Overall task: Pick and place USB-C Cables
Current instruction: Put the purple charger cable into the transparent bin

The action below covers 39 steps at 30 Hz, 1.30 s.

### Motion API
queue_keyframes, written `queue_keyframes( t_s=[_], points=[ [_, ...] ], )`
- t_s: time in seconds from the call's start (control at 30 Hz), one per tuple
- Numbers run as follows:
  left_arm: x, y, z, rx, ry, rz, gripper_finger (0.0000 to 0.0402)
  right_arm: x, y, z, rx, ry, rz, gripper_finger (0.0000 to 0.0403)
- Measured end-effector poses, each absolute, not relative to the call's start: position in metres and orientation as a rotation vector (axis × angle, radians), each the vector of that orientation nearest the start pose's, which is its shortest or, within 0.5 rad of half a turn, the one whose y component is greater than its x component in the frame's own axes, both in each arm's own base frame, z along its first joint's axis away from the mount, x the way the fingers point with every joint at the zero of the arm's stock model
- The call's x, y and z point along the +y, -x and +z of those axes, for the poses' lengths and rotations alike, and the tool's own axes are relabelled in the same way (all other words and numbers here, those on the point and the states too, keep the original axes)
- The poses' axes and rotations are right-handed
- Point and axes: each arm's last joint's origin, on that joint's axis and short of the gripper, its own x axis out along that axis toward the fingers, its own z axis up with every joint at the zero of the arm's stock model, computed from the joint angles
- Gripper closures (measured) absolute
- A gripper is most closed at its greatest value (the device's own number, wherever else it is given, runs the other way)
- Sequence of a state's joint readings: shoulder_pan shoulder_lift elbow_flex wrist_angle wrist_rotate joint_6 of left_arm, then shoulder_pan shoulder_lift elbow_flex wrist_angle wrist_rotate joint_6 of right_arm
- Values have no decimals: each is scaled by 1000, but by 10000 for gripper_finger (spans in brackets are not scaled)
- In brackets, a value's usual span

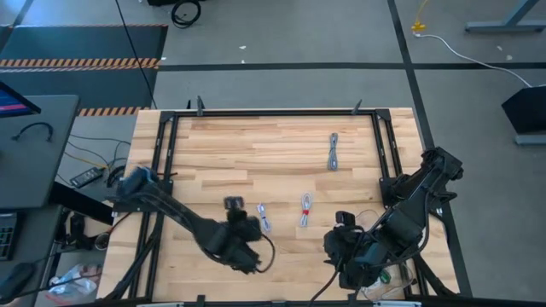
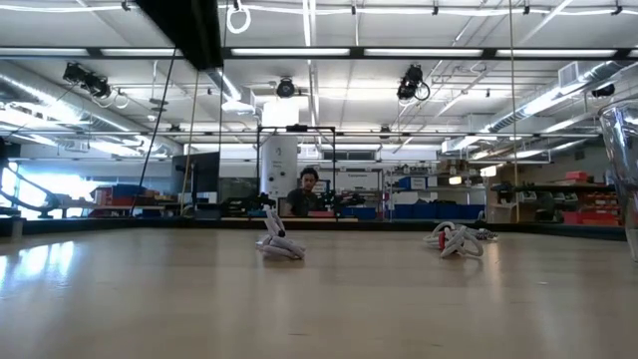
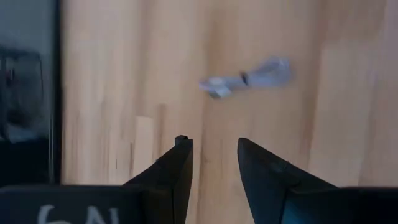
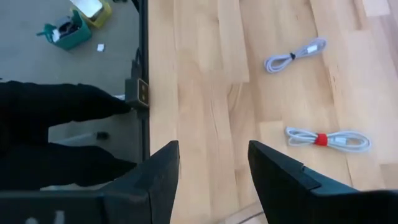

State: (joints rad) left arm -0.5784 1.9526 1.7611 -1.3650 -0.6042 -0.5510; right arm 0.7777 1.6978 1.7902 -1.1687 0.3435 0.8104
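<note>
In the high view, three cables are lying on the wooden counter [image 1: 281,145], and both arms are hanging low in the frame over its near half.

At lower left of centre, the left tool [image 1: 243,228] is hovering just beside the small grey cable [image 1: 264,217], which is lying a little left of the middle. In the left wrist view its two dark fingers [image 3: 180,168] are standing apart with nothing between them, and the grey cable [image 3: 245,79] is lying ahead of them on bare wood, clear of the tips. This arm looks to be in the approach step of a pick: the next move calls for it to carry the tips forward until they straddle the bundle, come down to the wood and clench across the coil's narrow width.

Just right of the middle, the grey cable with a red tie [image 1: 305,209] is lying untouched. Higher up, in the upper right of the counter, a darker grey cable [image 1: 333,152] is lying well apart from both arms.

At lower right, the right tool [image 1: 345,256] is hanging near the counter's front edge, released and carrying nothing; its wrist view is showing spread fingers [image 4: 158,171] with both nearer cables beyond them. It seems to be waiting, or lining up for the red-tied one.
</note>
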Motion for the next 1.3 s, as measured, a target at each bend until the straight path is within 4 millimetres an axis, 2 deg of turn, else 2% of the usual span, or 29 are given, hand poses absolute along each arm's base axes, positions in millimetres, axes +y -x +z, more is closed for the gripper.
queue_keyframes(
  t_s=[0.1, 0.23, 0.3, 0.53, 0.63, 0.8, 0.93, 1.07, 1.23, 1.3],
  points=[
    [-193, -337, 236, 1324, -511, 229, 269, 228, -249, 367, 974, -167, 2, 205],
    [-186, -362, 201, 1419, -501, 97, 271, 226, -250, 367, 985, -186, 4, 205],
    [-179, -373, 191, 1416, -503, 67, 277, 227, -251, 368, 983, -194, 9, 205],
    [-153, -395, 187, 1404, -447, -37, 299, 228, -251, 368, 998, -210, 32, 205],
    [-146, -400, 186, 1415, -400, -119, 300, 228, -250, 368, 1004, -198, 50, 205],
    [-138, -403, 183, 1429, -431, -165, 301, 222, -250, 374, 988, -195, 78, 205],
    [-132, -405, 184, 1426, -448, -178, 301, 209, -247, 392, 916, -194, 122, 205],
    [-128, -409, 179, 1431, -442, -170, 301, 192, -239, 422, 758, -218, 205, 204],
    [-128, -413, 150, 1502, -448, -192, 294, 176, -224, 459, 522, -176, 322, 201],
    [-128, -414, 145, 1523, -453, -192, 284, 171, -218, 469, 460, -165, 345, 200]
  ],
)
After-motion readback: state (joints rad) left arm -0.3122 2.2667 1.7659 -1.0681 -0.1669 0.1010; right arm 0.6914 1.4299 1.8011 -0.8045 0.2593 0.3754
